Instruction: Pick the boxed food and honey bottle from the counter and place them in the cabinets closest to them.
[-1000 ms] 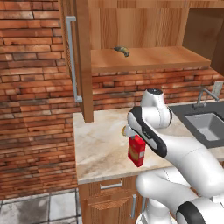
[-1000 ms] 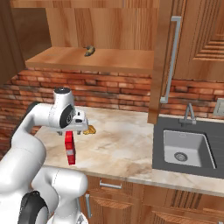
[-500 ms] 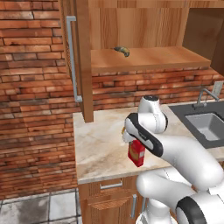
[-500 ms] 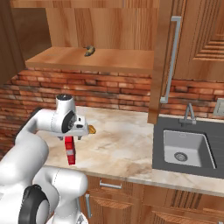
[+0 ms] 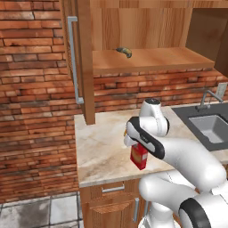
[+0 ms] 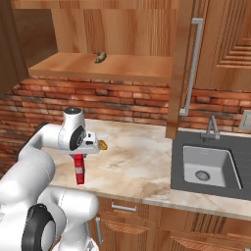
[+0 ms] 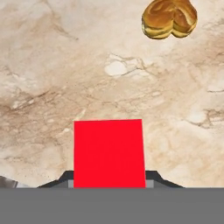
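The boxed food is a small red carton standing upright on the beige counter, near its front edge. My gripper comes down on it from above and is shut on its top. In the hand view the carton's red top sits between my two dark fingertips, with my gripper closed against its sides. From the right base view the carton stands just below the hand. The honey bottle is out of view. The upper cabinet above the counter stands open.
A golden-brown round lump lies on the counter just beyond the carton. A small dark item rests on the open cabinet shelf. The sink with its faucet lies to the right. The open cabinet door hangs to the left.
The hand has come down over the red carton and the fingers have shut on it. The carton has stayed in place on the counter.
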You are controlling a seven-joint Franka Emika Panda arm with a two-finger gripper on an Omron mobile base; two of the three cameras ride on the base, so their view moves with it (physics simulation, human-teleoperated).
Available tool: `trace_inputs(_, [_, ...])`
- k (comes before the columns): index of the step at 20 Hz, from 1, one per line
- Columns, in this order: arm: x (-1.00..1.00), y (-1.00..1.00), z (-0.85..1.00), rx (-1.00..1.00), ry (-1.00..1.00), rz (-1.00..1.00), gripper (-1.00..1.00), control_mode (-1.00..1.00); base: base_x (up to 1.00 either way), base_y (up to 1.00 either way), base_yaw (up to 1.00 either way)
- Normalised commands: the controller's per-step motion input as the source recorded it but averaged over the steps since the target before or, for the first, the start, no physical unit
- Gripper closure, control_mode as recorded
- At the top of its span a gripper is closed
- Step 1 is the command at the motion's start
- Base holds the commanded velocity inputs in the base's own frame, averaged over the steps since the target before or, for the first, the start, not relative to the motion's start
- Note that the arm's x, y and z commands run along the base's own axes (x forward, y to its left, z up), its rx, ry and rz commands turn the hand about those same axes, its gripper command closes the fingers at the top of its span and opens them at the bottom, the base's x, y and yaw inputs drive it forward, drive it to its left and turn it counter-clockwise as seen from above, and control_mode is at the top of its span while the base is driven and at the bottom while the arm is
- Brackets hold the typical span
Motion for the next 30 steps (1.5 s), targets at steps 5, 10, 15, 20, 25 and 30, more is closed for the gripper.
trace_inputs(5, [-0.05,-0.01,0.4,0.0,0.0,0.0,1.0,-1.0,0.0,0.0,0.0])
trace_inputs(10, [-0.16,-0.08,0.71,0.0,0.0,-0.01,1.0,-1.0,0.0,0.0,0.0])
trace_inputs(15, [-0.27,-0.13,0.73,0.0,0.01,-0.01,1.0,-1.0,0.0,0.0,0.0])
trace_inputs(20, [-0.36,-0.16,0.71,0.0,0.0,0.0,1.0,-1.0,0.0,0.0,0.0])
trace_inputs(25, [-0.37,-0.21,0.74,0.0,0.0,-0.02,1.0,-1.0,0.0,0.0,0.0])
trace_inputs(30, [-0.33,-0.26,0.77,0.0,0.0,-0.07,1.0,-1.0,0.0,0.0,0.0])
